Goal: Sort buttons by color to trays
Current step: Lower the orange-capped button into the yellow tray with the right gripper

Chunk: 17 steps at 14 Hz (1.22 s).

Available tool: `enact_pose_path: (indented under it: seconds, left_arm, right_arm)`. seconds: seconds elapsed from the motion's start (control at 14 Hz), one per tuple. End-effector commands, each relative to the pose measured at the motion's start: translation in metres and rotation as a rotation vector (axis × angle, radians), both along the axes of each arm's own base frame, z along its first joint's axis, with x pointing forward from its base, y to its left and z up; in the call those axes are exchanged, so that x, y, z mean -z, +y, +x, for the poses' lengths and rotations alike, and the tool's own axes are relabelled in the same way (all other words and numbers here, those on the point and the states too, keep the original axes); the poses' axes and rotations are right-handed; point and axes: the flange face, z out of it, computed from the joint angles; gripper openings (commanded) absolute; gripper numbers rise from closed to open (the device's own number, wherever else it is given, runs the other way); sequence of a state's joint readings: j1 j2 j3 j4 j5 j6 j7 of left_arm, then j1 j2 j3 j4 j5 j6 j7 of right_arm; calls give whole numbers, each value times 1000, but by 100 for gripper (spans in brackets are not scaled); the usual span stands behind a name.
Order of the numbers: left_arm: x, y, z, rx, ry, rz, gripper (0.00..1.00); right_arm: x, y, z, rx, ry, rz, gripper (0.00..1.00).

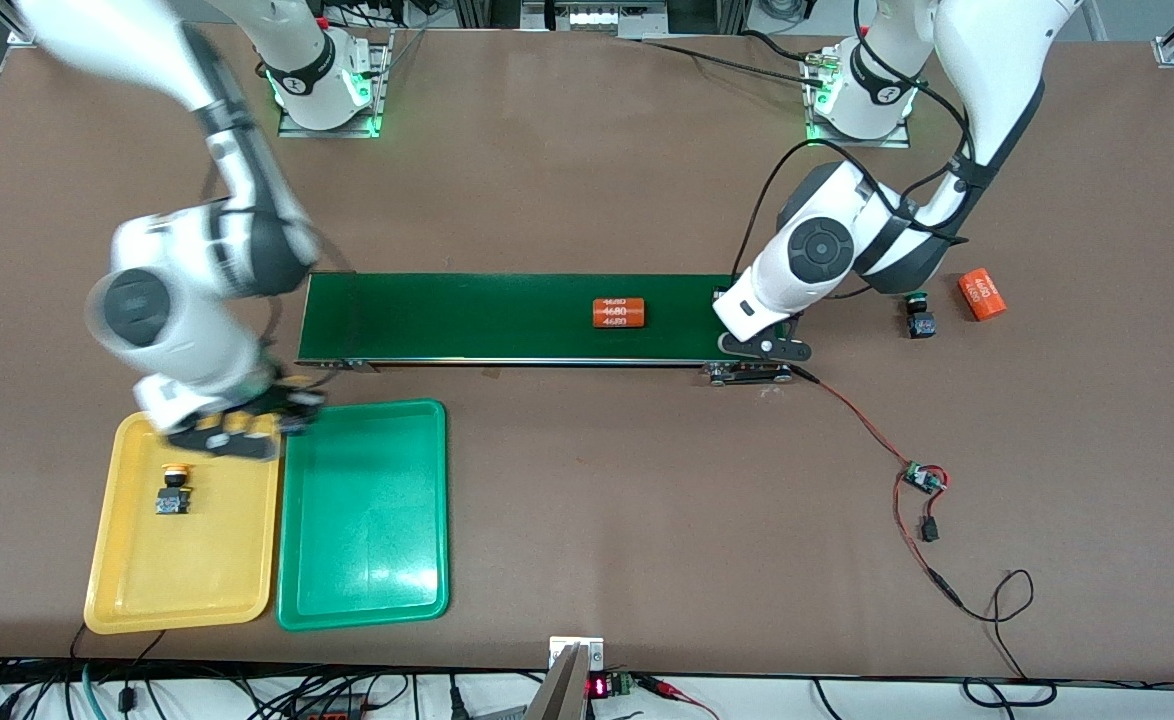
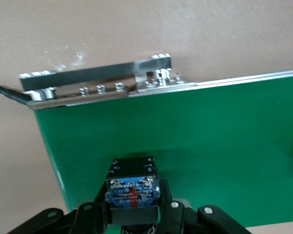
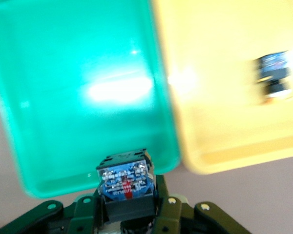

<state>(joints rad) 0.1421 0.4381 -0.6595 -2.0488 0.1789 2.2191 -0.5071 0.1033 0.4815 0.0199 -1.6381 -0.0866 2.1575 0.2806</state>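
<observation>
- Two hands carry a button each now. My right hand (image 1: 247,425) is over the seam between the yellow tray (image 1: 117,590) and the green tray (image 1: 362,610), at their ends nearest the conveyor belt (image 1: 467,318), and its fingers are closed on a button (image 3: 125,185).
- Its cap points down, so I cannot see the color from the right wrist view. I judge I must go by the color I picked, then move fully over the matching tray before I let go.
- To do this well, I should go low over the middle of the tray floor, open gently, and lift straight up so the button does not roll.
- One yellow-capped button (image 1: 174,492) already lies in the yellow tray, nearer the front camera than my right hand. If I drop there, I should keep apart from it.
- My left hand (image 1: 762,350) is over the belt's end toward the left arm, clamped on another button (image 2: 132,190); cap color also hidden.
- One more button (image 1: 919,318) sits on the counter (image 1: 587,150) beside an orange 4680 cylinder (image 1: 983,294). Another orange cylinder (image 1: 617,313) lies on the belt.
- Red and black wires (image 1: 907,480) lie on the counter, well apart from the trays.
</observation>
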Motion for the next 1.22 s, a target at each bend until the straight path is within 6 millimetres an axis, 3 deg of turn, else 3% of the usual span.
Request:
enact_pose_path:
  seconds: [0.0,0.14,0.36,0.43,0.57,0.72,0.86,1.0,1.07,1.14]
  left_arm:
    - [-9,-3,-3,2,-8,-10,100]
    - [-23,-23,-10,32,-24,-26,100]
    - [-51,-15,0,14,-82,-21,100]
    - [-58,10,13,-31,-97,-14,100]
    - [-57,80,40,-109,-96,-8,100]
    - [-54,139,54,-136,-86,-7,100]
    - [-42,208,64,-180,-52,0,100]
    - [-22,253,64,-200,-16,-1,100]
    - [-13,272,63,-224,-3,0,100]
    - [-9,302,62,-274,1,1,100]
  right_arm:
    - [20,-60,30,-54,11,6,9]
    - [38,-96,48,-71,2,6,9]
    - [65,-105,64,-101,-42,2,9]
    - [72,-108,66,-101,-60,0,9]
    - [94,-114,68,-102,-74,0,9]
    - [117,-115,71,-107,-113,-5,9]
    - [134,-118,71,-106,-123,-6,9]
    - [134,-118,71,-108,-123,-7,9]
    - [132,-117,72,-105,-126,-7,16]
    - [132,-117,72,-102,-127,-4,55]
